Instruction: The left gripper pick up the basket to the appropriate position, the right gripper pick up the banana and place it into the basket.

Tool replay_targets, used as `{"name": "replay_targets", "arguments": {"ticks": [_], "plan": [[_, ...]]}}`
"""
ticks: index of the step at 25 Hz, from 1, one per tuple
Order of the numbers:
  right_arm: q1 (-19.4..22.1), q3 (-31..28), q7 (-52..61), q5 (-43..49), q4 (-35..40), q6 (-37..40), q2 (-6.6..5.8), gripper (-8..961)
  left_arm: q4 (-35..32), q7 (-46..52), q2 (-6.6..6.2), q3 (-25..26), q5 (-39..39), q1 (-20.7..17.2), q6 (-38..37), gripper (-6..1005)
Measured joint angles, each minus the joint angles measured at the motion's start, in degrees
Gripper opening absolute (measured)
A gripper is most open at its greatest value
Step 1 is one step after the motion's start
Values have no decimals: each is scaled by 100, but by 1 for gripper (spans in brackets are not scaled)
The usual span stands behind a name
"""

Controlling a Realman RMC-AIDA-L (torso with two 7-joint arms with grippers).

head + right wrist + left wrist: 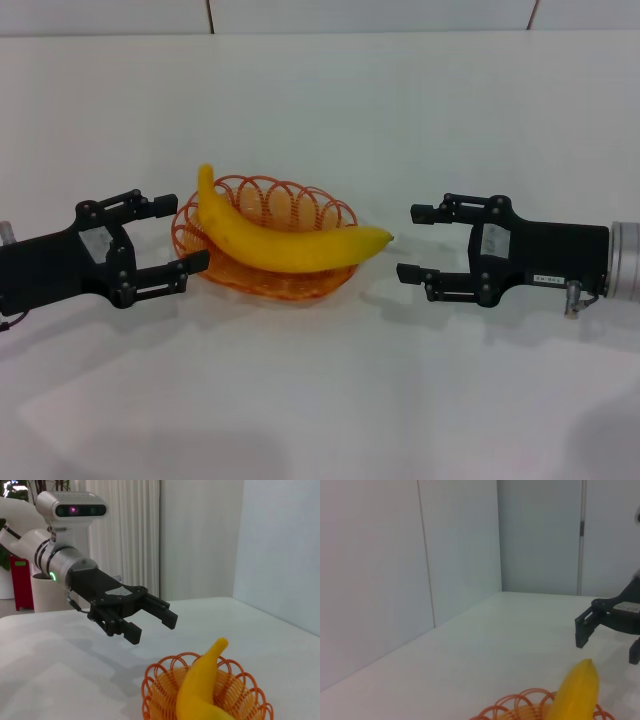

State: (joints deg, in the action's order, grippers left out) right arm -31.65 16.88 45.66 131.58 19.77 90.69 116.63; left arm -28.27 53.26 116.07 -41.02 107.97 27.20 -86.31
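The orange wire basket (262,284) sits on the white table at the middle. The yellow banana (290,243) lies across it, with one end up at the back left and the other end sticking out past the right rim. My left gripper (188,235) is open and empty at the basket's left rim, one finger on each side of that edge. My right gripper (408,242) is open and empty just right of the banana's tip. The right wrist view shows the left gripper (154,628), the banana (200,685) and the basket (160,690). The left wrist view shows the banana tip (577,690), the basket rim (520,705) and the right gripper (609,640).
The white table (320,400) stretches in front of the basket and behind it to the wall. In the right wrist view a red object (20,580) and curtains stand beyond the table.
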Motion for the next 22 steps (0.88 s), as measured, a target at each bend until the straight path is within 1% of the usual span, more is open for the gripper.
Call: {"name": "replay_targets", "arguments": {"ticks": [22], "plan": [[0,-162,-27,-78,44,72,0,741,15,52,4,-12,48,-61,-21,798]]}}
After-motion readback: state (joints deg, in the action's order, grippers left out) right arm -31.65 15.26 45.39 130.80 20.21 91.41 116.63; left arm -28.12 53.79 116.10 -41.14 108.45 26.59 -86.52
